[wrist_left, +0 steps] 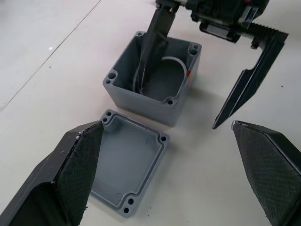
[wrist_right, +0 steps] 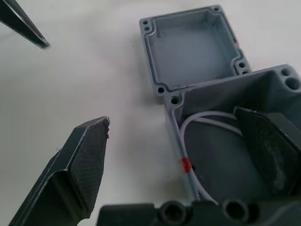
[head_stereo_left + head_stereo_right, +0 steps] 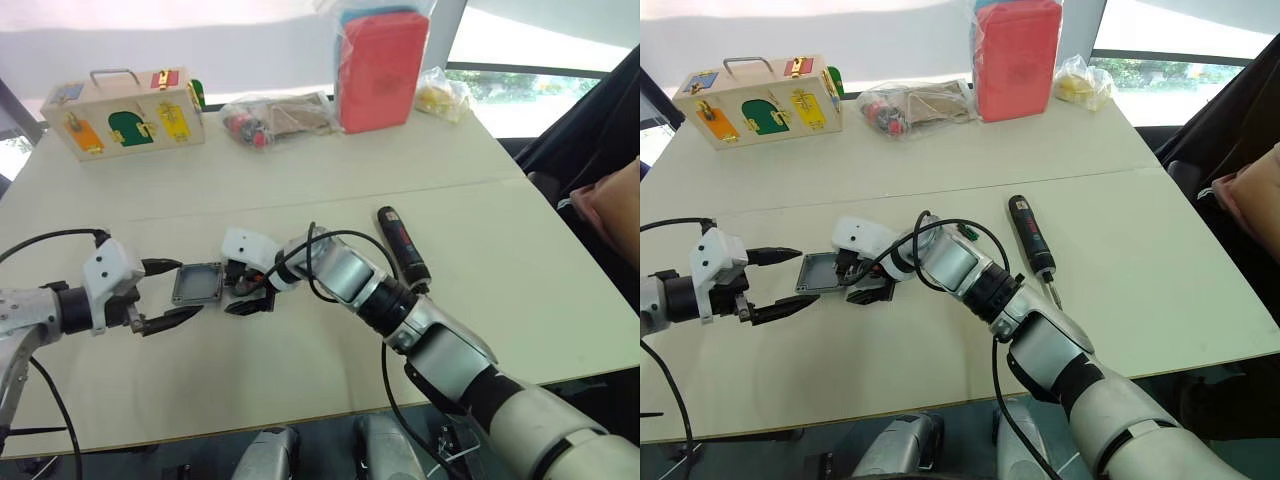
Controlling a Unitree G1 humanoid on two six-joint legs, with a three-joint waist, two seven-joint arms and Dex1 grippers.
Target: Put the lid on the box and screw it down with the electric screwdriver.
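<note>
- Left eye view: the lid (image 3: 197, 284) lies on the desk (image 3: 300, 370) between the two end effectors. The left end effector (image 3: 182, 290) reaches toward it with its fingers spread. The right end effector (image 3: 248, 294) sits over the box, just beside the lid. The electric screwdriver (image 3: 402, 244) lies untouched further right.
- Right eye view: same layout. The wooden latch box (image 3: 758, 100) and a red pouch (image 3: 1016, 60) stand well apart at the far edge.
- Left wrist view: the lid lies hollow side up, touching or just beside the box (image 1: 153, 82). One right finger dips inside the box and the other is outside, so the jaws are parted around a wall.
- Right wrist view: white wires (image 2: 207, 123) curl in the box.
- Judgement: the lid needs gripping by opposite edges and flipping. Keeping the box steadied and the wires tucked in, then lining up the corner holes, should let it seat flat.
</note>
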